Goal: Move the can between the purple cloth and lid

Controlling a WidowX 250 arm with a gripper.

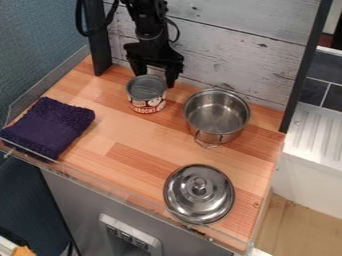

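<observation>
Can stands upright on the wooden tabletop, toward the back by the whitewashed plank wall, its grey top facing up and a red, white and black label around its side. The black tool hangs over the back of the tabletop, right at the can, with its two fingers spread apart; it is open and grips nothing. Whether either finger touches the can, I cannot tell. To the right of the can, near it but apart, sits a shiny metal pot with a wire-like handle toward the front. The folded purple cloth lies at the left edge, and the round metal lid lies knob up near the front edge, beyond the pot from the wall.
</observation>
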